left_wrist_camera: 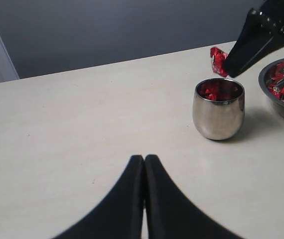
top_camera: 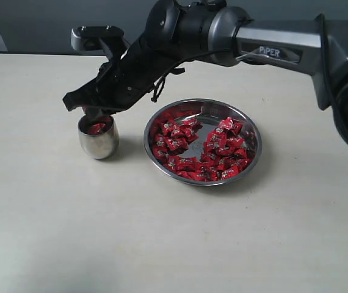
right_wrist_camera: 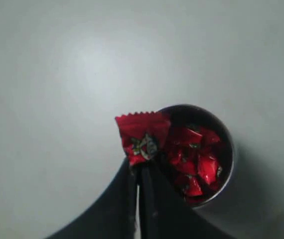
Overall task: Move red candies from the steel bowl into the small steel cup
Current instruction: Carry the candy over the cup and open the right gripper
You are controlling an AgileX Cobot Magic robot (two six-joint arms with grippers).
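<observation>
Red candies (top_camera: 201, 149) fill most of the steel bowl (top_camera: 204, 182), which sits right of centre on a pale table (top_camera: 162, 244). Just left of the bowl stands the small steel cup (top_camera: 99, 145), with several candies inside it. The right gripper (right_wrist_camera: 138, 169) reaches across from the right and is clenched on the wrapper edge of the held candy (right_wrist_camera: 142, 137). That candy hangs just above the cup's rim, toward one edge of the opening. Pinching only the wrapper probably lets it fall freely once released. The left gripper (left_wrist_camera: 144, 159) is closed and empty, well apart from the cup, seemingly kept clear of the working arm.
</observation>
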